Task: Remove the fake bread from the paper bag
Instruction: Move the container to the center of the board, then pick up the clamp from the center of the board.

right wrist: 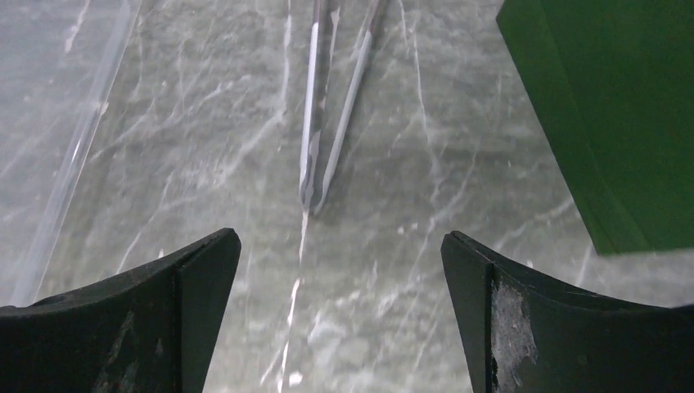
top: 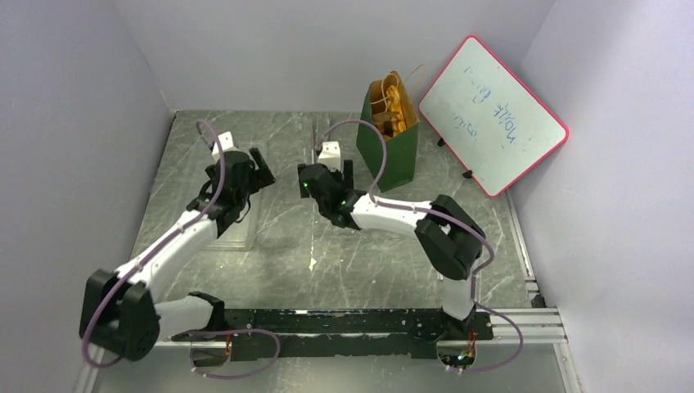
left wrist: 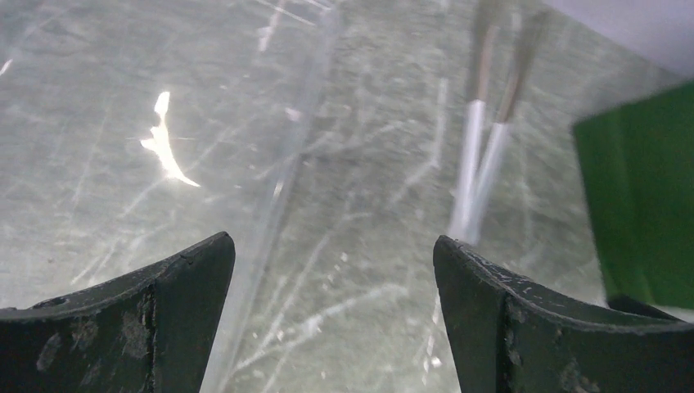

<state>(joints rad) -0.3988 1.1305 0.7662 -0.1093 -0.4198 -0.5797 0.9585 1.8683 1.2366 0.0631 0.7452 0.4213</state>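
The dark green paper bag [top: 393, 151] stands upright at the back of the table, right of centre. Glossy orange-tan fake bread [top: 388, 105] shows inside its open top, with thin loop handles above. My right gripper [top: 327, 170] hovers low over the table just left of the bag, open and empty. In the right wrist view that gripper [right wrist: 340, 241] has the bag's green wall [right wrist: 614, 106] at its upper right. My left gripper [top: 266, 168] sits farther left, also open and empty. From the left wrist, that gripper [left wrist: 331, 246] sees the bag [left wrist: 642, 205] at the right edge.
Metal tongs [right wrist: 327, 106] lie on the marble-patterned table ahead of both grippers, blurred in the left wrist view as tongs [left wrist: 483, 164]. A clear plastic tray [top: 233, 229] lies under the left arm, its edge [left wrist: 278, 205] showing. A red-framed whiteboard [top: 493, 115] leans at the back right.
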